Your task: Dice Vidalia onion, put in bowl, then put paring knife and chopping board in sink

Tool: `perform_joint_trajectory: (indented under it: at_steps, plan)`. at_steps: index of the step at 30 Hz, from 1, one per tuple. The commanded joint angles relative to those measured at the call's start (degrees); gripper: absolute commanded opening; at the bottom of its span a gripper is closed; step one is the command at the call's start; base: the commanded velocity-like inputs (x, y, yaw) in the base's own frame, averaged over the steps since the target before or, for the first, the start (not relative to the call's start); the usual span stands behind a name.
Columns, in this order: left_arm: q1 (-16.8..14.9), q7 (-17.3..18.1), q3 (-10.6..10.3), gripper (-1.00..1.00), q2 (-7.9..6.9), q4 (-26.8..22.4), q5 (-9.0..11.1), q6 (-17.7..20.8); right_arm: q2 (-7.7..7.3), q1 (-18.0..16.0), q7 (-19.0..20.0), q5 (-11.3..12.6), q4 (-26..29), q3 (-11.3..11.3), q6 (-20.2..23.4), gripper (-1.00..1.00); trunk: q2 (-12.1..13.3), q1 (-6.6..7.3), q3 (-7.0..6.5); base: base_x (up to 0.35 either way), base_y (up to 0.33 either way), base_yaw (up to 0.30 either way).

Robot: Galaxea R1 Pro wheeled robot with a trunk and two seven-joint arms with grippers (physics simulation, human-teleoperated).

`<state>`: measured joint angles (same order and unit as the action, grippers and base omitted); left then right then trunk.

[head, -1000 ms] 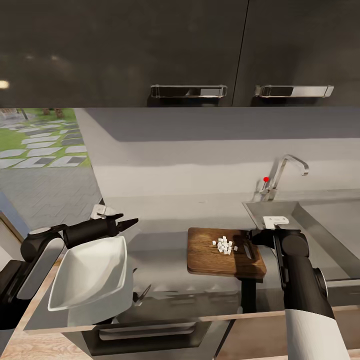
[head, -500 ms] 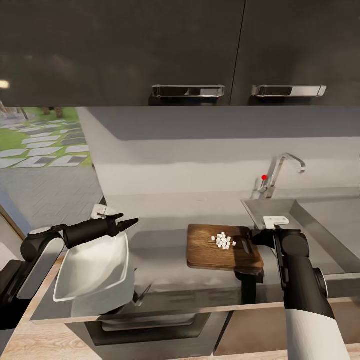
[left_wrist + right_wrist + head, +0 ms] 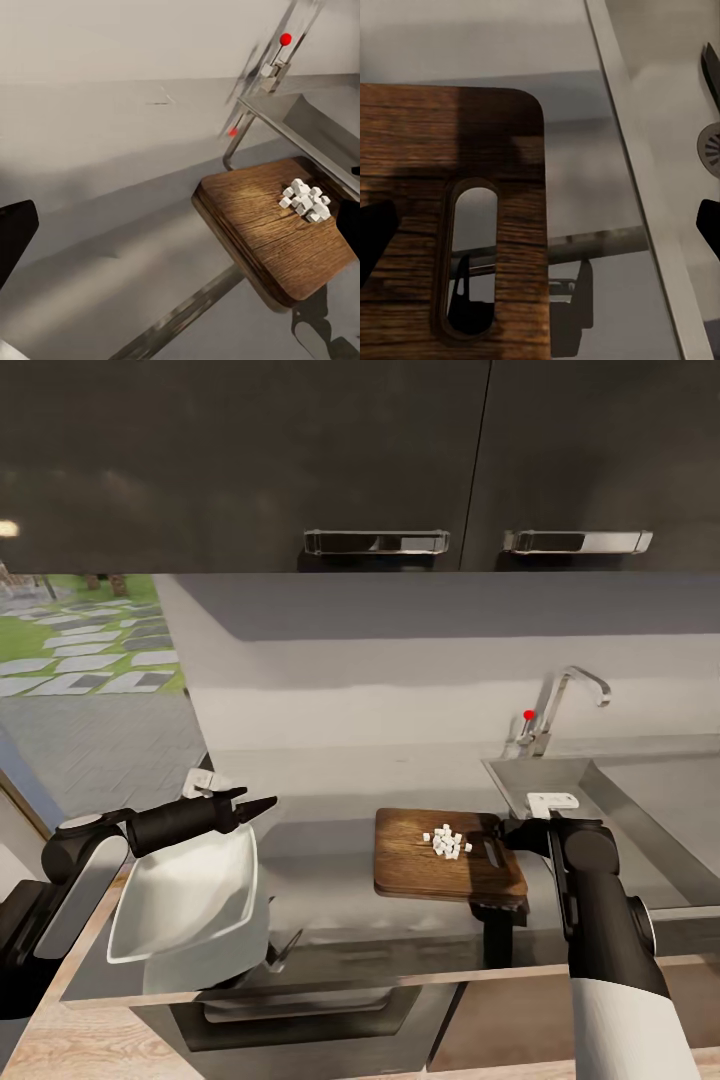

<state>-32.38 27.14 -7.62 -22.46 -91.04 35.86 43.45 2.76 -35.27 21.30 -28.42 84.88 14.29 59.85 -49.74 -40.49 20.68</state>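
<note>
The grey worktop [image 3: 330,840] runs smooth and glossy under dark cabinets. At its right end the steel sink [image 3: 640,810] shines beside an angular chrome tap [image 3: 565,705] with a red dot.

The bowl [image 3: 185,895], white, shallow and square-rimmed, stands on the worktop by the left gripper [image 3: 240,815]. The fingers sit above and beyond its far rim, wide open and empty.

The board [image 3: 445,855] is dark, grainy wood with rounded corners. It lies on the worktop, and the right wrist view shows reflections through its handle slot [image 3: 471,259]. The right gripper [image 3: 515,835] is at that slot end and is wide open above the board, not grasping it.

The diced onion [image 3: 447,843], a small heap of tiny white cubes, lies on the board near the slot end.

The main risk is spillage. The board and bowl are well apart, so tipping the board now would scatter cubes on the worktop. The smooth bowl, held by one rim, could also slip or swing. A jolt could roll the loose cubes off.
</note>
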Motion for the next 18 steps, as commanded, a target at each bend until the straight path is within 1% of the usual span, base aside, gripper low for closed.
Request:
perform_joint_trajectory:
  at_steps: [1,4,11,18]
  plan:
    - [-0.1,0.0,0.0,1.0,-0.04,0.0,0.3,0.3,0.05,-0.1,0.6,-0.6,0.0,0.1,0.1,1.0,-0.1,-0.01,0.07,0.0,0.0,-0.025]
    - [-0.1,0.0,0.0,1.0,-0.04,0.0,0.3,0.3,0.05,-0.1,0.6,-0.6,0.1,0.1,0.1,1.0,-0.1,-0.01,0.07,0.0,0.0,-0.137]
    - [-0.1,0.0,0.0,1.0,-0.04,0.0,0.3,0.3,0.05,-0.1,0.6,-0.6,0.1,0.0,0.1,1.0,-0.1,-0.01,0.07,0.0,0.0,-0.211]
    - [-0.1,0.0,0.0,1.0,-0.04,0.0,0.3,0.3,0.05,-0.1,0.6,-0.6,0.1,0.0,0.1,1.0,-0.1,-0.01,0.07,0.0,0.0,-0.057]
